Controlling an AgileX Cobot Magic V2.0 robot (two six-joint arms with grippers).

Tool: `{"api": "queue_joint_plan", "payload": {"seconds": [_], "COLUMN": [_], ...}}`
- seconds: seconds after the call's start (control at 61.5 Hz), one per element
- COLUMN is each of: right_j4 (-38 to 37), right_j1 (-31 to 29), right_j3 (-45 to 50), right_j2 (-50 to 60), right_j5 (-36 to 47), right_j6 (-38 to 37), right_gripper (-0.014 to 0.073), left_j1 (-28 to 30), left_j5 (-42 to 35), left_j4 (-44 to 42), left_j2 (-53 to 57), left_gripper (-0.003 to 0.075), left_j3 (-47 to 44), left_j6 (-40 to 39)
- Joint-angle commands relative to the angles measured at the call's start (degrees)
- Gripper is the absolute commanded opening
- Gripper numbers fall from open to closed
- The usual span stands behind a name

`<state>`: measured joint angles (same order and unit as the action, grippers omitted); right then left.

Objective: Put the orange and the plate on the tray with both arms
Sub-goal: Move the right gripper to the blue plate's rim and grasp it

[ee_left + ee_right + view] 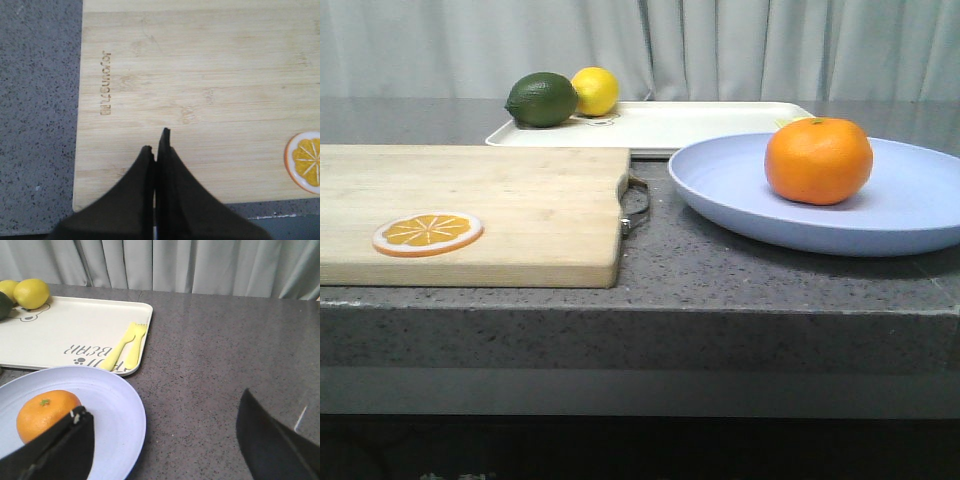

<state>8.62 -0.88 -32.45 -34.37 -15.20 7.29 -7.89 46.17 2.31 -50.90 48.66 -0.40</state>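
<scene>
The orange [818, 159] rests on the lavender-blue plate [740, 195] at the right of the counter; both also show in the right wrist view, the orange [42, 412] and the plate [115, 410]. The cream tray [690, 125] lies behind the plate, and in the right wrist view the tray [65, 335] is beyond the plate. My right gripper [165, 420] is open, one finger over the plate's edge beside the orange, the other over bare counter. My left gripper [156, 142] is shut and empty above the wooden cutting board [200, 75]. Neither arm shows in the front view.
A cutting board [470, 205] with a metal handle [636, 203] and a flat orange slice [427, 233] fills the left. On the tray stand a green lime [541, 99] and a yellow lemon [595, 90]; yellow plastic cutlery [126, 346] lies on its near corner. Curtains hang behind.
</scene>
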Motion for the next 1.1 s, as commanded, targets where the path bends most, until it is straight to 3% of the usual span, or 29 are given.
{"api": "queue_joint_plan", "payload": {"seconds": [0.0, 0.292, 0.52, 0.796, 1.089], "right_j4": [-0.1, -0.1, 0.9, 1.4, 6.1], "right_j1": [-0.3, -0.3, -0.3, -0.3, -0.3], "right_j3": [-1.4, -1.4, -2.3, -13.2, -26.6], "right_j2": [-0.3, -0.3, -2.7, -22.0, -42.9], "right_j5": [4.0, 3.7, -1.4, -9.0, -15.3], "right_j6": [0.0, 0.0, -0.7, -5.3, -4.6], "right_gripper": [0.0592, 0.0592, 0.0589, 0.0496, 0.0485], "left_j1": [0.1, 0.1, 0.1, 0.1, 0.1], "left_j5": [-7.0, -11.0, -16.0, -18.4, -18.4], "left_j4": [0.7, 0.7, 0.7, 0.7, 0.7], "left_j2": [7.2, 31.1, 44.5, 47.8, 47.8], "left_gripper": [-0.0018, -0.0018, -0.0018, -0.0018, -0.0018], "left_j3": [-3.0, -16.0, -21.8, -23.6, -23.6], "left_j6": [-0.4, -0.4, -0.4, -0.4, -0.4]}}
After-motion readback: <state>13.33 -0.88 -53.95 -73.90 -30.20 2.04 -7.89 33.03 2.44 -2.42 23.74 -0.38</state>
